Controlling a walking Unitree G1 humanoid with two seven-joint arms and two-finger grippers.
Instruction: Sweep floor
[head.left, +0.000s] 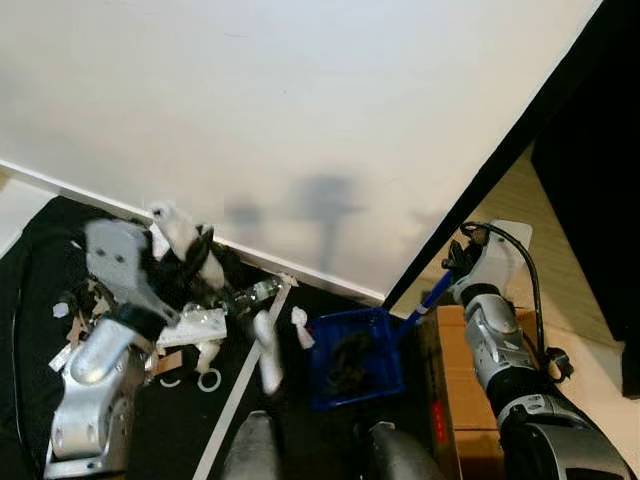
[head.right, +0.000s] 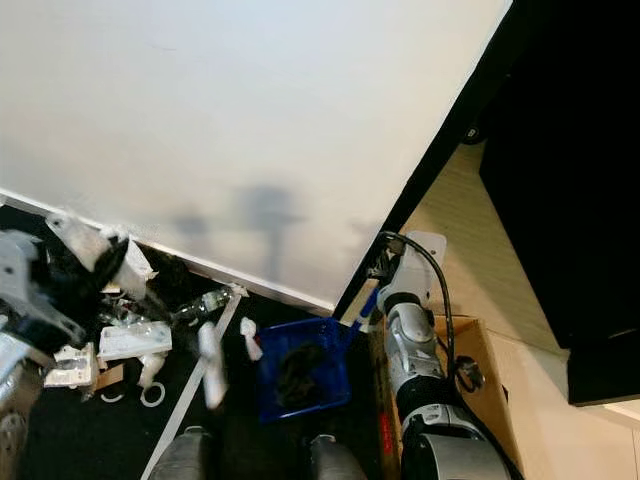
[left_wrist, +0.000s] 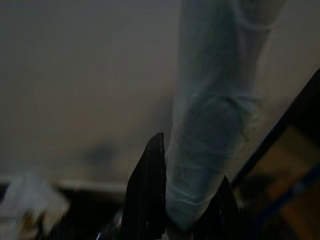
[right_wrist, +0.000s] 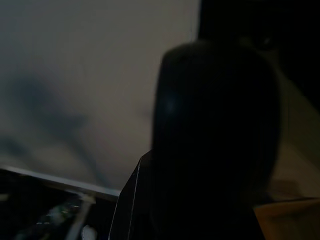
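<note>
Floor: black mat (head.left: 180, 420) underfoot, strewn on the robot's left with white and tan litter (head.left: 190, 325) — torn scraps, a clear bottle, two white rings.
Wall: plain white wall (head.left: 300, 100) ahead, white baseboard running along the mat's far edge; faint shadows on it.
Left gripper (head.left: 195, 255): raised at the litter's far side, close to the baseboard; blurred. In the left wrist view its black fingers (left_wrist: 147, 200) press on either side of a pale rounded handle (left_wrist: 210, 125).
Broom: pale handle held in the left gripper; blurred in part.
Dustpan: blue dustpan (head.left: 355, 355) on the mat, well right of the left gripper, dark debris inside; its blue handle (head.left: 430, 295) angles up and right toward the right gripper.
Right gripper (head.left: 465, 265): at the top end of the blue handle; finger spacing cannot be told, the right wrist view is dark.
Edges: black vertical edge (head.left: 500, 160) beside the wall's right end; beyond it, beige floor (head.right: 470, 270).
Box: cardboard box (head.left: 470, 420) just below the right arm, touching the mat's right side.
Open room: bare mat lies between the white tape line and litter, near the robot's feet.
</note>
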